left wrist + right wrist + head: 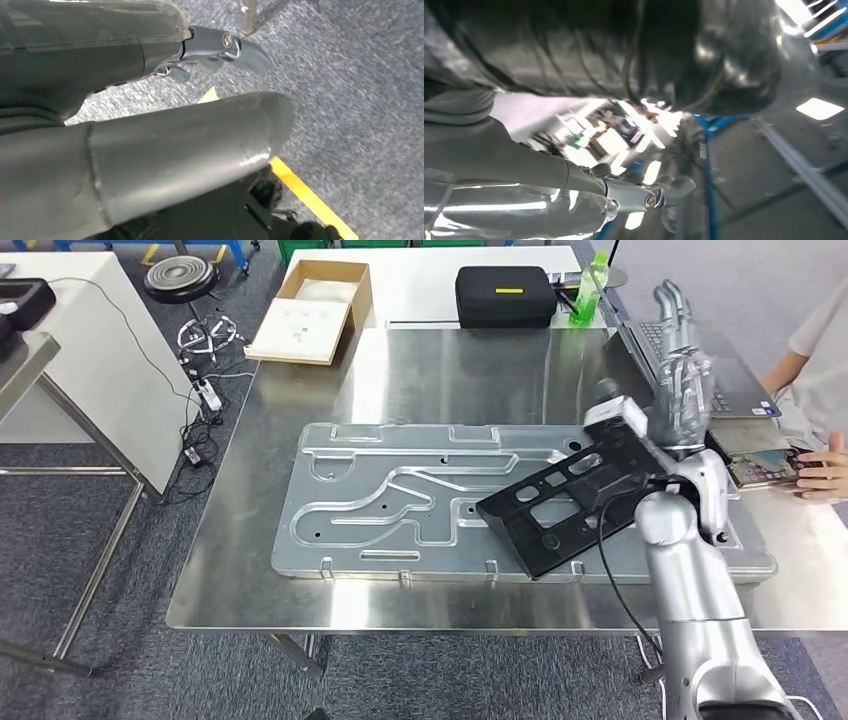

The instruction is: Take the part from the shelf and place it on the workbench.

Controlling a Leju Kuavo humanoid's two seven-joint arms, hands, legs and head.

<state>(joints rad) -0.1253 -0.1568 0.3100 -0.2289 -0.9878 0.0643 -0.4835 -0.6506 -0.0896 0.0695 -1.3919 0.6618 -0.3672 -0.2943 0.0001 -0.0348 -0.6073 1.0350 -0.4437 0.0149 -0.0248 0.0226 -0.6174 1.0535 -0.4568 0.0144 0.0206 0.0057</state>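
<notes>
The black flat part (pixel 560 505), with several cut-outs, lies slanted on the right half of a large silver machined plate (pixel 380 500) on the steel workbench (pixel 470 360). My right hand (pixel 685 370) is raised just beyond the part's far right end, fingers straight and apart, holding nothing. Its wrist camera box (pixel 620 417) hangs over that end of the part. The right wrist view is blurred: my right hand points upward, with the room and ceiling lights behind its thumb (pixel 499 155). My left hand (pixel 150 150) hangs by my side above grey carpet, thumb stretched out, with nothing in it.
A person's hand (pixel 825 465) rests by a phone at the bench's right edge, next to a laptop (pixel 700 355). A black case (pixel 505 295), a green bottle (pixel 590 290) and a cardboard box (pixel 315 310) stand at the back. A white table (pixel 90 350) is on the left.
</notes>
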